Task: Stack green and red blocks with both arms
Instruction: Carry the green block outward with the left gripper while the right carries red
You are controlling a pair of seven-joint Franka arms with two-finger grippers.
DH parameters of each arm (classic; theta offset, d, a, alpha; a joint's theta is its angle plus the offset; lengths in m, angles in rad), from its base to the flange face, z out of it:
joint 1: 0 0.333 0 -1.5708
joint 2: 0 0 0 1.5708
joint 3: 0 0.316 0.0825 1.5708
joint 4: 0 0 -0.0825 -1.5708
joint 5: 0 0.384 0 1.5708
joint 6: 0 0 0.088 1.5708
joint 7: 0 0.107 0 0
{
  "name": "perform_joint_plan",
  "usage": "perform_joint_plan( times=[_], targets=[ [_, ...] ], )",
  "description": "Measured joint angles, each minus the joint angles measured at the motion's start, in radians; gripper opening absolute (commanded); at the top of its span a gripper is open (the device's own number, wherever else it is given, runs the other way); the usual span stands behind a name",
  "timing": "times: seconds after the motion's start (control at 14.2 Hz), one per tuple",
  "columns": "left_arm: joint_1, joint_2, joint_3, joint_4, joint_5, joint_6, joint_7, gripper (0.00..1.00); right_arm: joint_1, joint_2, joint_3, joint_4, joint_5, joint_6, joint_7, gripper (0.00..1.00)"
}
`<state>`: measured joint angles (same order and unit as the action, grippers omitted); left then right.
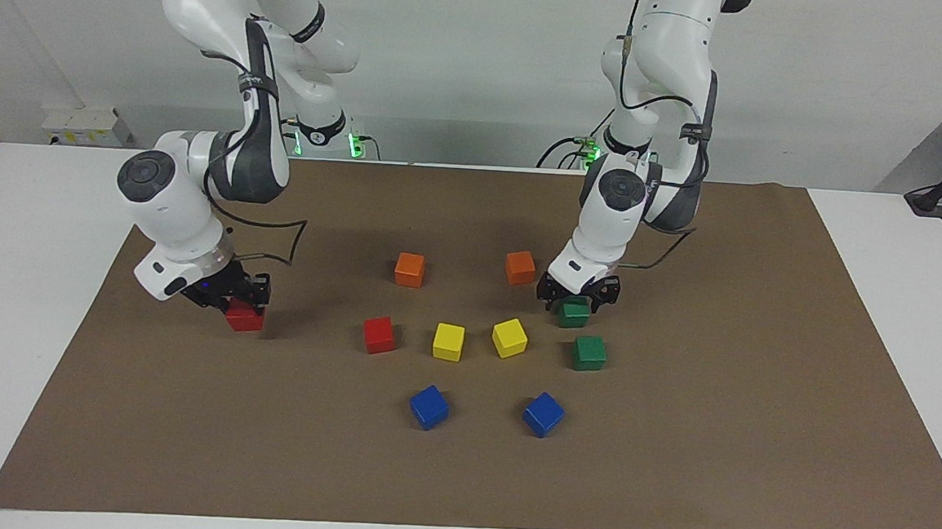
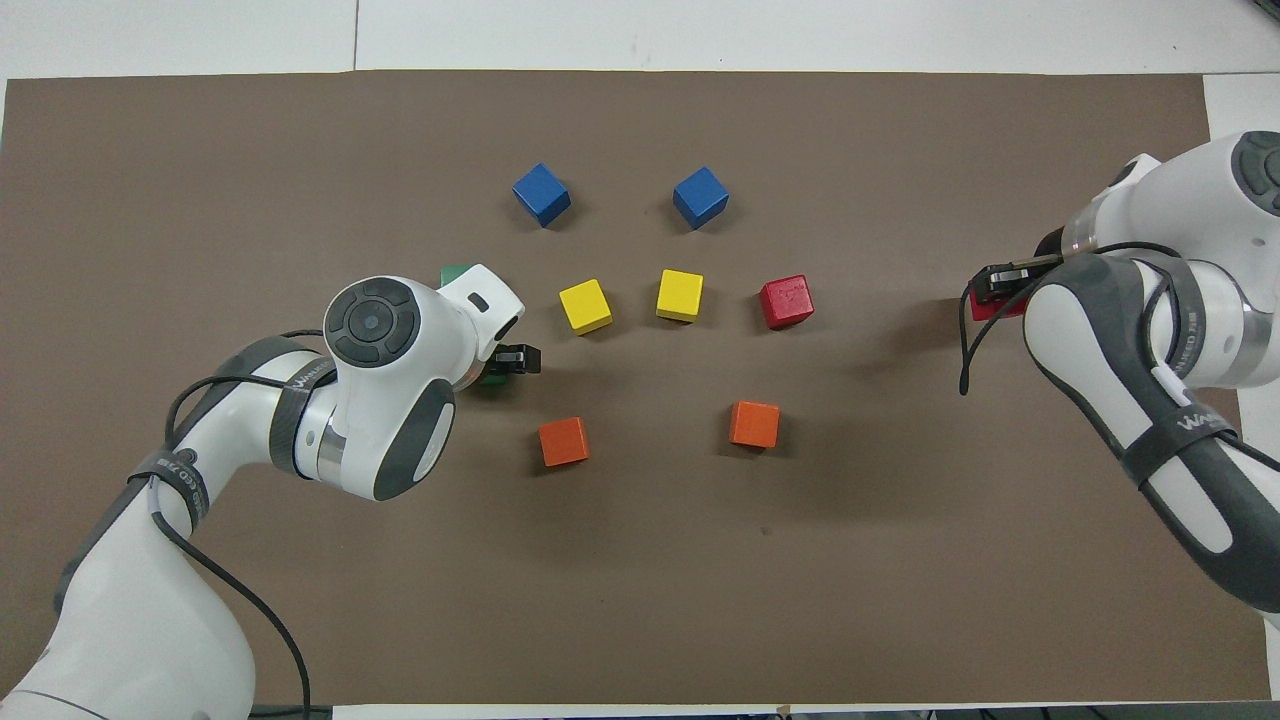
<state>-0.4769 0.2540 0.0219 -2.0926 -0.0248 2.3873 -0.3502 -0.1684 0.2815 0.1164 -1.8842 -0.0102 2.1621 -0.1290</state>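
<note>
My left gripper [image 1: 577, 297] is open over a dark green block [image 1: 573, 313], low over the brown mat. The overhead view shows only an edge of that block [image 2: 490, 379] under the gripper [image 2: 503, 363]. The second green block [image 1: 589, 353] lies on the mat just beside it, farther from the robots, and is partly covered in the overhead view [image 2: 456, 273]. My right gripper [image 1: 233, 295] is shut on a red block [image 1: 244, 317] low over the mat near the right arm's end, seen from above [image 2: 988, 306]. The other red block [image 1: 378, 334] lies free beside the yellow cubes.
Two orange cubes [image 1: 409, 270] [image 1: 520, 267] lie nearer to the robots. Two yellow cubes [image 1: 448, 342] [image 1: 509, 337] sit between the free red block and the green ones. Two blue cubes [image 1: 429, 407] [image 1: 543, 414] lie farthest out. The brown mat [image 1: 754, 445] covers the table.
</note>
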Motion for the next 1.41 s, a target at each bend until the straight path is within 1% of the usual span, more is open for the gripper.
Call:
perform_joint_plan(
  times=[0.21, 0.28, 0.35, 0.42, 0.57, 0.64, 0.85, 0.92, 0.99, 1.06, 1.2, 1.41],
  targets=[
    [0.0, 0.012, 0.0, 0.0, 0.0, 0.022, -0.001, 0.93, -0.016, 0.021, 0.0, 0.0, -0.01, 0.019, -0.013, 0.23],
    [0.0, 0.013, 0.0, 0.0, 0.0, 0.024, -0.001, 0.89, -0.02, 0.027, 0.0, 0.0, -0.01, 0.021, -0.019, 0.23],
    [0.0, 0.014, 0.0, 0.0, 0.0, 0.025, -0.001, 0.82, -0.025, 0.035, 0.0, -0.001, -0.011, 0.027, -0.023, 0.23],
    [0.0, 0.014, 0.0, 0.0, 0.0, 0.026, -0.001, 0.67, -0.03, 0.043, 0.0, -0.001, -0.011, 0.033, -0.026, 0.23],
    [-0.001, 0.014, 0.0, 0.0, 0.0, 0.026, -0.001, 0.12, -0.035, 0.056, 0.0, -0.001, -0.011, 0.038, -0.029, 0.24],
    [-0.005, 0.014, 0.0, 0.0, 0.0, 0.026, -0.001, 0.0, -0.035, 0.06, 0.0, -0.003, -0.011, 0.038, -0.029, 0.25],
    [-0.014, 0.015, 0.002, -0.001, 0.0, 0.024, 0.0, 0.0, -0.035, 0.062, 0.0, -0.014, -0.011, 0.038, -0.029, 0.28],
    [-0.014, 0.015, 0.003, 0.0, 0.0, 0.021, 0.0, 0.0, -0.035, 0.062, 0.001, -0.02, -0.011, 0.04, -0.029, 0.4],
    [-0.014, 0.014, 0.004, 0.003, 0.0, 0.01, 0.0, 0.0, -0.035, 0.062, 0.002, -0.027, -0.011, 0.044, -0.029, 0.82],
    [-0.013, 0.012, 0.007, 0.009, 0.0, -0.008, 0.0, 0.0, -0.035, 0.062, 0.003, -0.031, -0.011, 0.047, -0.029, 1.0],
    [-0.003, -0.009, 0.015, 0.045, 0.0, -0.081, 0.0, 0.0, -0.034, 0.061, 0.005, -0.031, -0.011, 0.049, -0.03, 1.0],
    [0.076, -0.102, 0.02, 0.126, 0.0, -0.285, 0.032, 0.0, -0.034, 0.056, 0.006, -0.028, -0.011, 0.047, -0.03, 1.0]
  ],
)
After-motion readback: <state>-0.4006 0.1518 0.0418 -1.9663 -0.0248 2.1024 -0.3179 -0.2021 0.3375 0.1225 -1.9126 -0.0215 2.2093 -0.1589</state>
